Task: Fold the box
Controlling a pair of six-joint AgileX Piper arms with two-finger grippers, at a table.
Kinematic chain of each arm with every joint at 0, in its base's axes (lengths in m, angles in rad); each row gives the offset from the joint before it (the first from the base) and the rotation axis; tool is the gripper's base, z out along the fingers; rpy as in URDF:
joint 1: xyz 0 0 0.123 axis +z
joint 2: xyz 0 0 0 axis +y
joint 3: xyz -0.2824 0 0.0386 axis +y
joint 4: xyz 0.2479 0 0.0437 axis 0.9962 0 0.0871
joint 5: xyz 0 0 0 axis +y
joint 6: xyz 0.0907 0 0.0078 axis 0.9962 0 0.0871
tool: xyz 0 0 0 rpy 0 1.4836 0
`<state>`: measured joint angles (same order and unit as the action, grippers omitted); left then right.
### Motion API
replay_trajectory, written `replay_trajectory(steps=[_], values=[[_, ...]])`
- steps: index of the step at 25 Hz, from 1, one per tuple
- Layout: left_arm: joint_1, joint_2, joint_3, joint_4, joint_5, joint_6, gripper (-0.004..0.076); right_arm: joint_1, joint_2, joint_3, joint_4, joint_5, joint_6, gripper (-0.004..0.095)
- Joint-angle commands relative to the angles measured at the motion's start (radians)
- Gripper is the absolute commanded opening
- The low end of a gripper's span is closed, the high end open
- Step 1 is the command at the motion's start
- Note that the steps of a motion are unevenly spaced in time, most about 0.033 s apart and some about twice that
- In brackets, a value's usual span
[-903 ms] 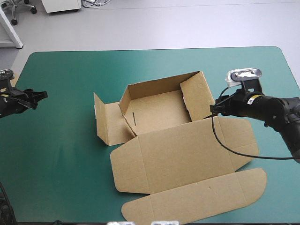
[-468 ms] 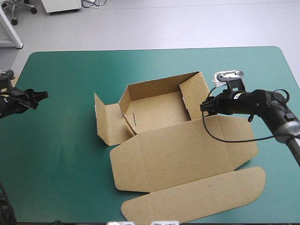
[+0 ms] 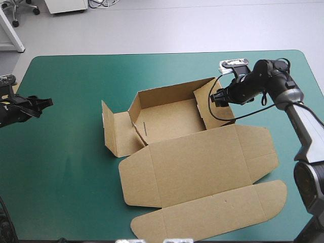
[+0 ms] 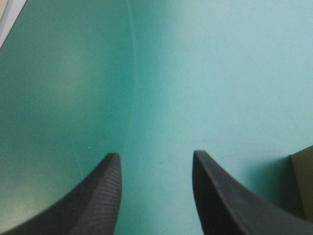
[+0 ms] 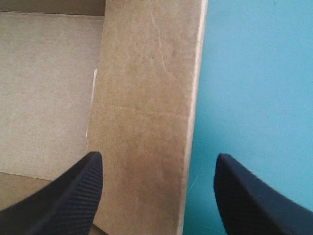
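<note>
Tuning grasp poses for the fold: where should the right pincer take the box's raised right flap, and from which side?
Probably the right flap by its free edge, from above and the table's right: one finger inside the box, one over the teal-green cover. The flap is a thin sheet standing tilted, that edge unobstructed, and the open right pincer hovers straddling it.
</note>
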<state>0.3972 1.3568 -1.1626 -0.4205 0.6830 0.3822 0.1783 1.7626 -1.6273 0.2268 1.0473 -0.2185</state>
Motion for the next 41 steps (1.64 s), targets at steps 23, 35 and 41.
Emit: replay_trajectory(steps=[23,35,41], values=[[0.0,-0.033,-0.026,-0.04,-0.043,0.011,0.0326,0.064,0.196,-0.278,-0.164,0.147,0.112,0.0409],[-0.002,-0.033,-0.026,-0.04,-0.043,0.014,0.0316,0.064,0.237,-0.278,-0.161,0.127,0.099,-0.0017],[-0.011,-0.029,-0.026,-0.028,-0.052,0.014,0.0316,0.064,0.186,-0.302,-0.183,0.077,0.13,-0.0017]])
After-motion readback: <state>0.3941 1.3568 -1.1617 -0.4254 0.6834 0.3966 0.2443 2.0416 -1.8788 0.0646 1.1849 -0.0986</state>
